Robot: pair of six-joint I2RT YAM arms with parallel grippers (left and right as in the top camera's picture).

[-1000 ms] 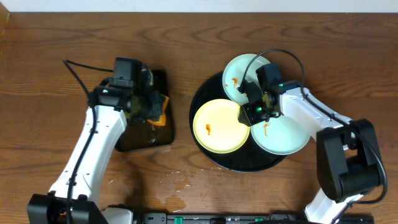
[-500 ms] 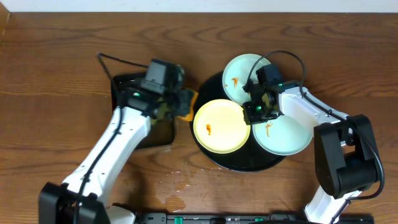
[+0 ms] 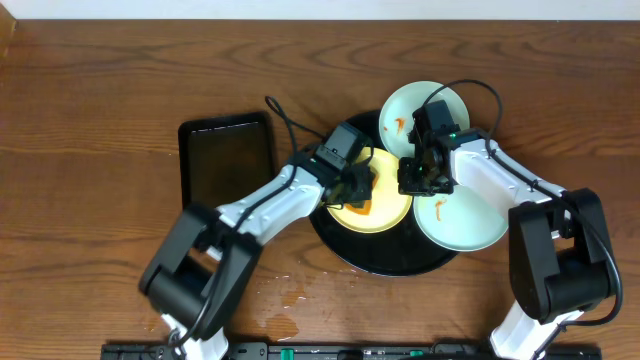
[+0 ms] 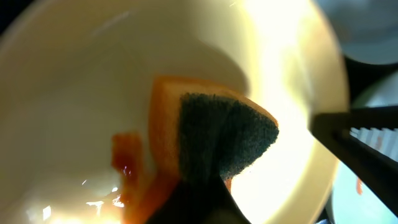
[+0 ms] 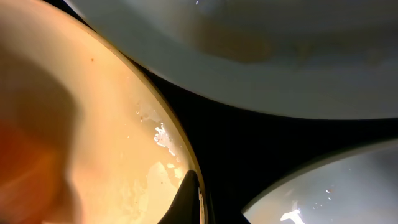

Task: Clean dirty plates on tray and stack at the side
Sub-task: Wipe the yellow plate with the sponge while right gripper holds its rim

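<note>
The pale yellow plate lies on the round black tray, partly under my left arm. My left gripper is shut on an orange sponge with a dark scouring side and presses it onto the yellow plate, beside an orange smear. My right gripper is shut on the yellow plate's right rim; one finger shows on the rim. One mint plate with a smear lies at the tray's back. Another lies at its right.
A smaller rectangular black tray lies to the left on the wooden table. Wet patches are on the table in front of the round tray. The two arms are close together over the round tray.
My left arm has swung right from the rectangular tray with the sponge and set it on the yellow plate. The yellow plate and the back mint plate have shifted a little right.
</note>
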